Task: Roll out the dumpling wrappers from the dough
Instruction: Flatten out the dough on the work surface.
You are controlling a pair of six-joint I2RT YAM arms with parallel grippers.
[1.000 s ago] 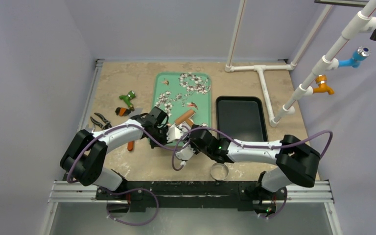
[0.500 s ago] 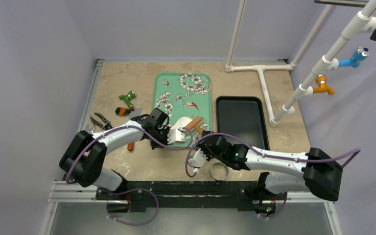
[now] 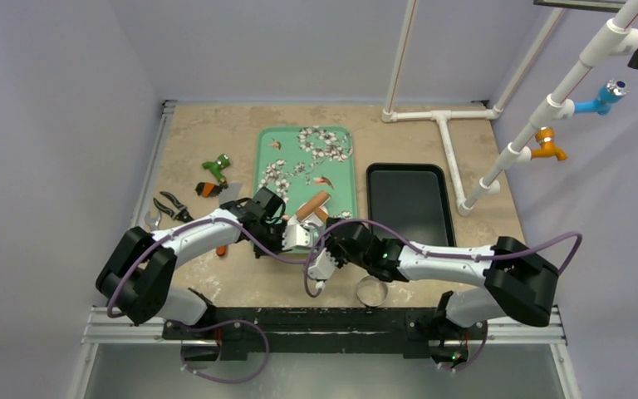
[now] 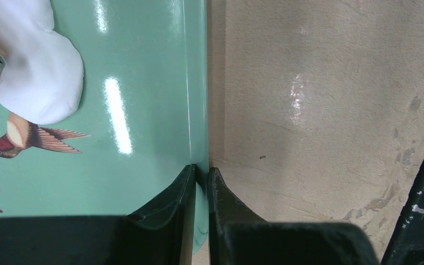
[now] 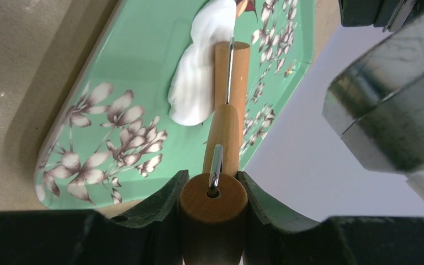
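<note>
Since half a second ago, our right arm has drawn its elbow in and carried the rolling pin point(image 5: 227, 105) slightly left, farther over the green tray point(image 5: 132, 77). Nearest our bases, a metal ring cutter point(image 3: 371, 291) lies on the table point(image 4: 320, 110), apart from the work. Next, our right gripper point(image 5: 213, 185) is clamped around the pin's wooden handle end. Our left gripper point(image 4: 201, 172) pinches the tray's thin rim. Just beyond, the roller sits on the dough point(image 5: 196, 83), a soft white lump partly flattened on the tray's near half. We see no finished round yet. Farther right lies a black tray point(image 3: 409, 204). We judge the main risk to be the green tray: a push along the pin could drag it out of that narrow pinch. Holding only one handle, we may also press unevenly, leaving a lopsided sheet or dough stuck to the roller.
</note>
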